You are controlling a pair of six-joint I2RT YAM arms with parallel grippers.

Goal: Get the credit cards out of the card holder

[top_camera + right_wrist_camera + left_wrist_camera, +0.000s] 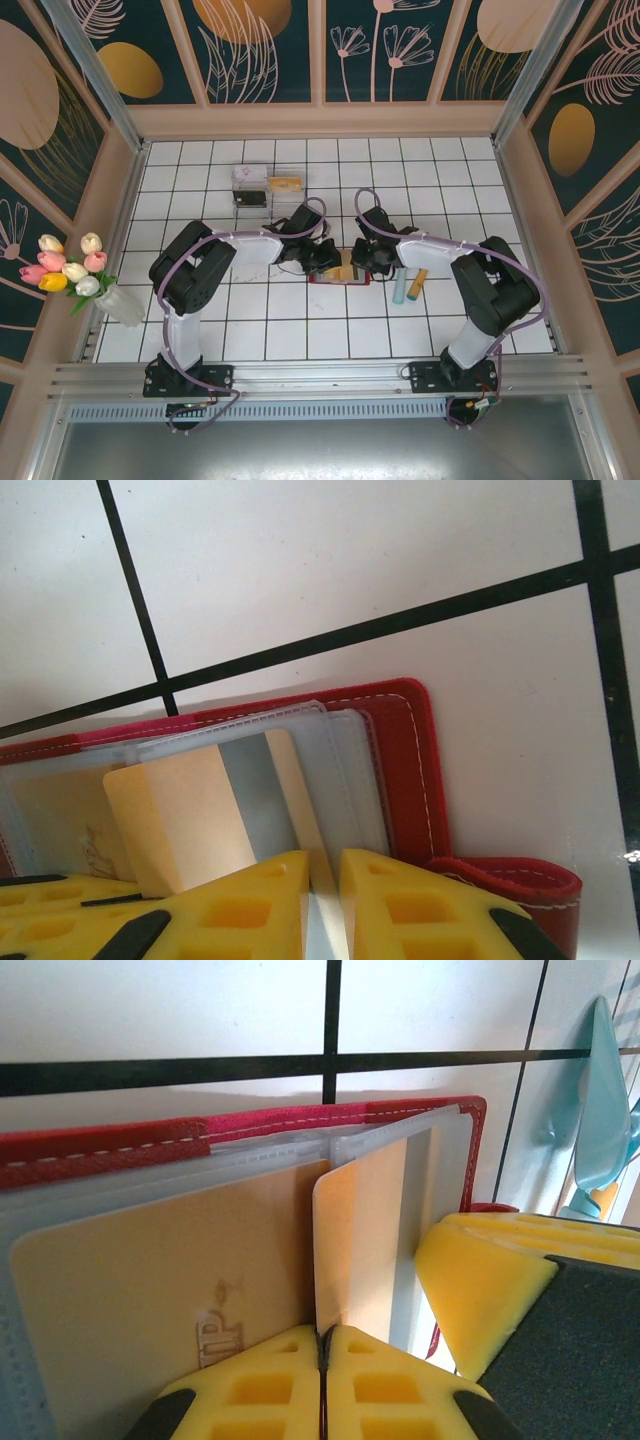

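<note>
The red card holder [322, 278] lies open on the tiles between both arms, its red edge [250, 1125] and cover [400, 750] in the wrist views. My left gripper [325, 258] [322, 1345] is shut on a tan-orange credit card [350, 1230] [180, 815], which stands lifted out of the grey-blue pockets. Another tan card [150, 1290] stays in a left pocket. My right gripper [362, 262] [322, 880] has the edge of the lifted card between its fingers. A light blue object [400, 290] [600, 1110] and an orange object [417, 283] lie on the table to the right.
A clear plastic box [265, 187] stands behind the holder at the back. A vase of tulips [75, 270] sits at the left wall. The white tiled floor [300, 330] is enclosed by walls on three sides.
</note>
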